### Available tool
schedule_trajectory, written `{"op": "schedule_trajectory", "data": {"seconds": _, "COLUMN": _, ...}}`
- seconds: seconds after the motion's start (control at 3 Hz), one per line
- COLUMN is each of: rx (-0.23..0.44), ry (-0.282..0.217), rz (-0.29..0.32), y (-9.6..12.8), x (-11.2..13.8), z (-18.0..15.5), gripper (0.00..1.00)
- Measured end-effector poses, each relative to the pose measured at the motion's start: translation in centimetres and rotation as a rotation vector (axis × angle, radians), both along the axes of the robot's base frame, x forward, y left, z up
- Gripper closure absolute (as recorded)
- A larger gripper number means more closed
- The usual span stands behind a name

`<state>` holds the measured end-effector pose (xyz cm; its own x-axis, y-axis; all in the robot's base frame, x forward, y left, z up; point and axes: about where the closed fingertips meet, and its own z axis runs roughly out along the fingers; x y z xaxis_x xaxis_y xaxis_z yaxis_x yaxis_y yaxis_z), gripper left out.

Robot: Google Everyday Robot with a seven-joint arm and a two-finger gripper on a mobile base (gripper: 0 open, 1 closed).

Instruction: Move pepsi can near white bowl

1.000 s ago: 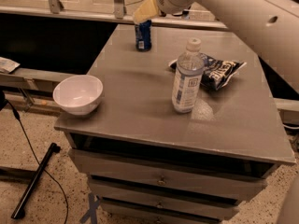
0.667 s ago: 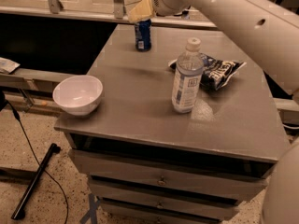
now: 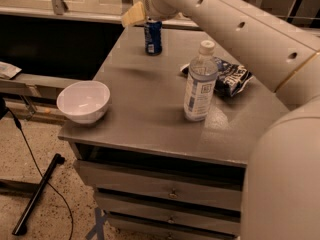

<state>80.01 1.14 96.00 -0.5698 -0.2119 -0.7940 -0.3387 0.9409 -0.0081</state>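
From lower right I see my arm reach long and diagonal toward the far side. Its wrist angles down-left, and the gripper hangs near the top of the camera view.

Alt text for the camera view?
A white robot arm reaches over a grey table, its gripper by the top of a dark blue pepsi can at the far edge. A round white bowl sits at the near-left corner; a clear plastic water bottle and dark snack bag sit mid-right.

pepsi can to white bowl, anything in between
Nothing visible: bare tabletop lies between pepsi can and white bowl. The water bottle and chip bag stand clear of that line. The gripper hovers by the can's top.
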Motion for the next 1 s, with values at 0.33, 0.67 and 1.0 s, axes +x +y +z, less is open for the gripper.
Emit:
{"op": "schedule_trajectory", "data": {"seconds": 0.33, "rx": -0.084, "ry": -0.004, "rz": 0.001, "y": 1.3, "x": 1.4, "z": -1.6, "gripper": 0.0}}
{"op": "schedule_trajectory", "data": {"seconds": 0.67, "rx": -0.13, "ry": 0.026, "rz": -0.021, "y": 0.8, "x": 2.7, "z": -4.1, "gripper": 0.0}}
{"op": "schedule_trajectory", "data": {"seconds": 1.0, "rx": -0.145, "ry": 0.043, "rz": -0.039, "y": 0.5, "x": 3.5, "z": -5.7, "gripper": 0.0}}
